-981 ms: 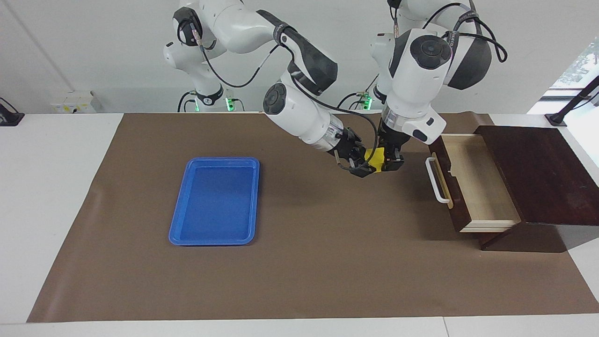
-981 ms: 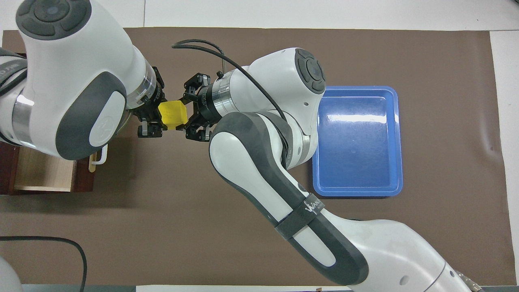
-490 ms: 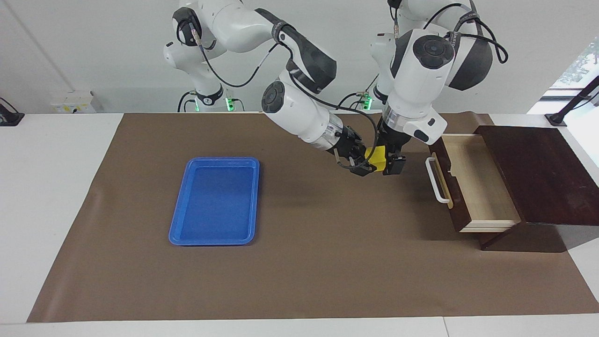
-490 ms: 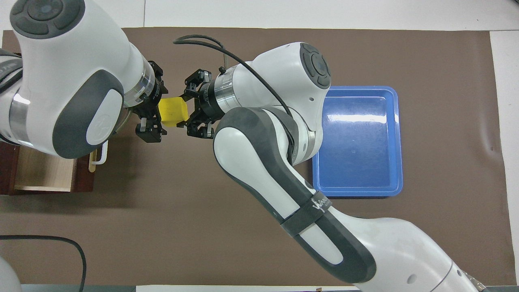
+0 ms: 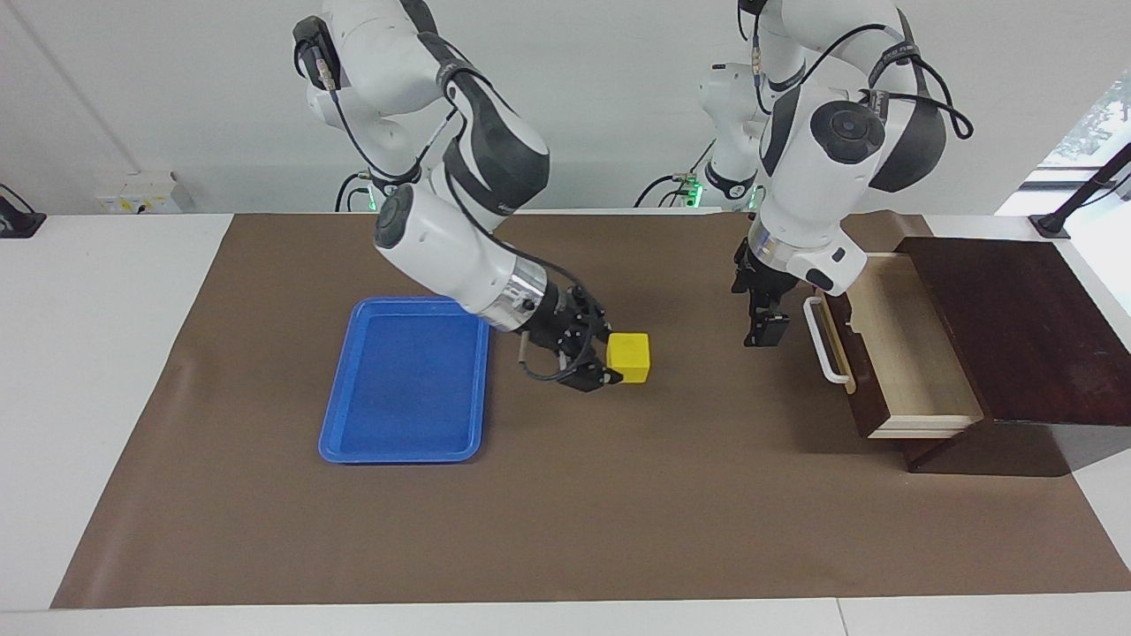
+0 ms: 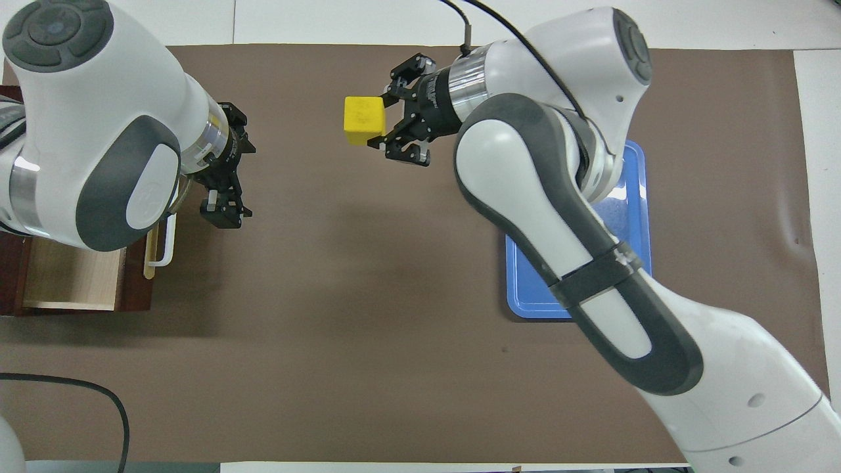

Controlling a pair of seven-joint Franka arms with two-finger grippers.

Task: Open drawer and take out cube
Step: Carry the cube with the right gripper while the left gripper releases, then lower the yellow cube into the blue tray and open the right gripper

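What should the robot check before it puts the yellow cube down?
1. Cube gripped by right hand: ok, held up over the mat.
2. Left hand let go: ok, open, away from the cube, by the drawer handle.
3. Drawer open: ok, pulled out.
4. Drawer empty: ok, only pale wood shows.
5. Tray free for the cube: ok, nothing in it.
6. Cube over the tray: not ok, it hangs beside it, toward the drawer.

My right gripper (image 6: pixel 384 125) grips the cube (image 6: pixel 364 120) (yellow); my left gripper (image 6: pixel 223 197) hangs empty beside the drawer (image 6: pixel 72 276).
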